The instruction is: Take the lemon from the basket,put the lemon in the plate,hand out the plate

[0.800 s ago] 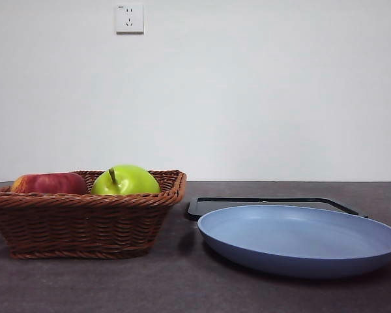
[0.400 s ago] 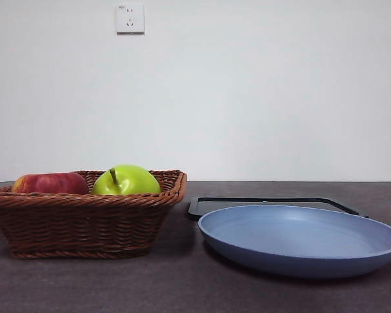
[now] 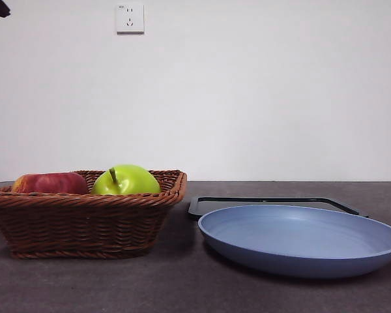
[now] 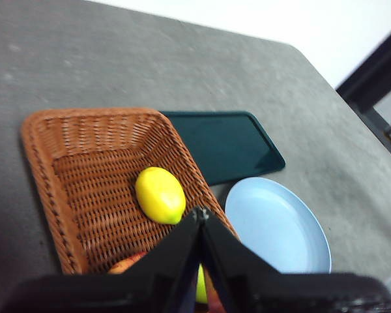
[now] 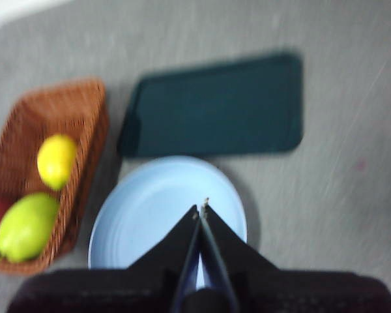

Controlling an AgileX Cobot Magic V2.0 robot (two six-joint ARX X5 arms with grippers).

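Even, bright light; soft shadows; right wrist view motion-blurred.

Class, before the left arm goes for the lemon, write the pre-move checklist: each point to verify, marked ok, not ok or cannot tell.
1. Lemon lies in the basket: ok.
2. Lemon apart from the green apple: ok.
3. Left end effector open for grasping: not ok, jaws shut.
4. Left end effector above the basket: ok.
5. Plate bare, ready for fruit: ok.
6. Right end effector above the plate, shut, holding nothing: ok.
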